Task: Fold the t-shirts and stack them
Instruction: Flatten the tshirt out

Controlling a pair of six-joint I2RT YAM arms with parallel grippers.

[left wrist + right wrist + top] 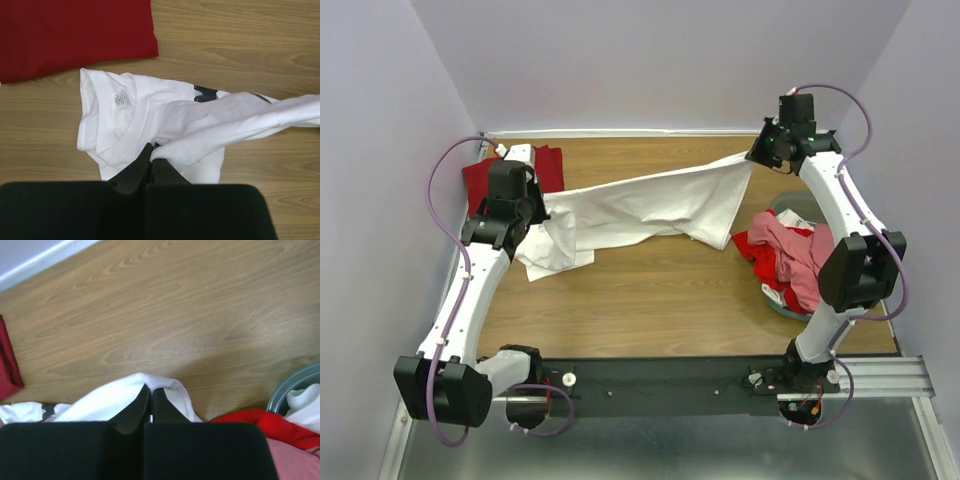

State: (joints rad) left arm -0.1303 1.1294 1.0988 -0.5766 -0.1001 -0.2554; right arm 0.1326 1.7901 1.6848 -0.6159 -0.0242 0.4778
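Two grippers, one shirt, I tell the desk: the white t-shirt hangs strung across the tabletop between the arms I am driving from here.

Desk: Where exactly is each end?

Me: The left gripper is pinched tight on a fold of white cloth near the collar, at the left side. The collar and its label lie slumped on the wood just below it. The right gripper is clamped on a far edge of the same shirt, raised over the back right of the tabletop.

Desk: And the other shirts?

Me: A dark red shirt lies flat at the far left corner, just beside the white one. A red shirt and a pink shirt are heaped in the teal bin at the right.

Desk: How will the white one behave?

Me: Light and limp, I judge. It sags in the middle and bunches wherever it is not pulled taut. It has no stiffness to hold a crease. Thin cloth could creep out of a small pinch. I would hold it by the hem corners or shoulder seams, where the doubled cloth gives more to bite on.
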